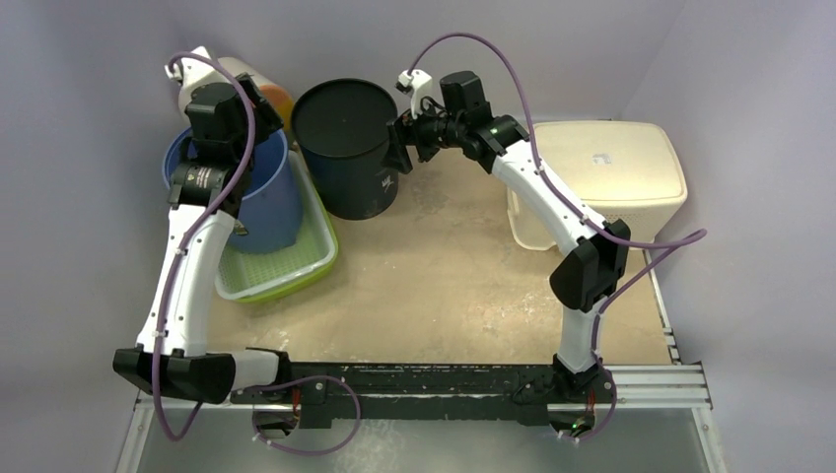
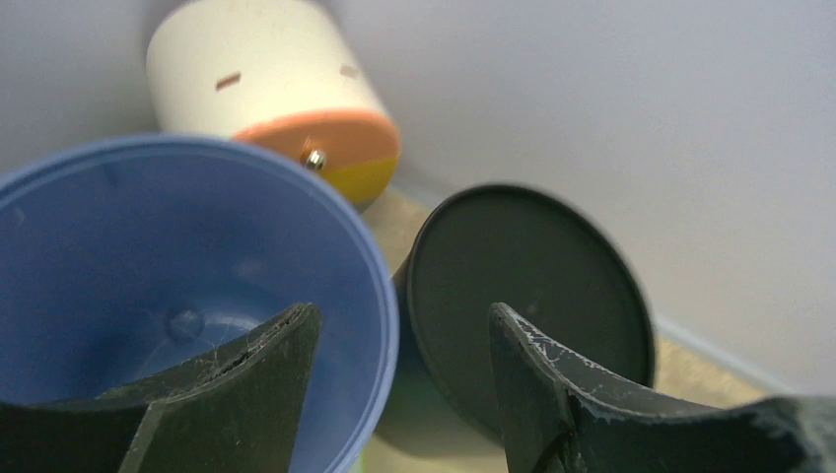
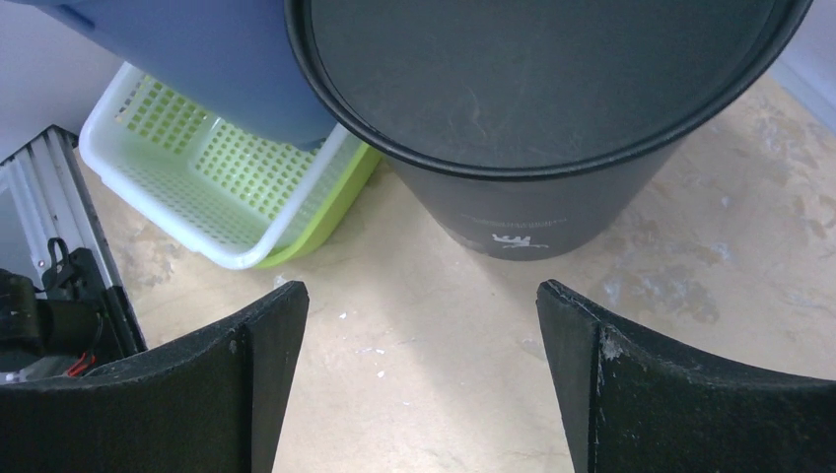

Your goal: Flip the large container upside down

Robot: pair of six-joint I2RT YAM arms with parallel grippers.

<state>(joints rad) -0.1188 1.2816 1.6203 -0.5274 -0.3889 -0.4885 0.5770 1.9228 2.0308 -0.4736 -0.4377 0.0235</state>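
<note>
From where I stand there is one large dark container on the table, towards the back and about midway between the two arms, with a flat closed face turned up and its wall running down to the table. Just left of it is a single blue bucket, mouth up, sitting in a white mesh basket that is itself nested in a green one; I cannot tell whether the bucket and the dark container touch. Behind the bucket, against the back wall, one white cylinder with an orange end lies on its side. Far right there is one cream bin, standing alone, well apart from the rest. That makes two arms and two grippers. The left gripper is up over the far rim of the blue bucket; in its wrist view the fingers are spread wide with nothing between them, the bucket's rim and the dark container's edge showing in the gap. The right gripper is level with the dark container's right side, just beside it; its fingers are spread too, holding nothing, with bare table between them and the container.
</note>
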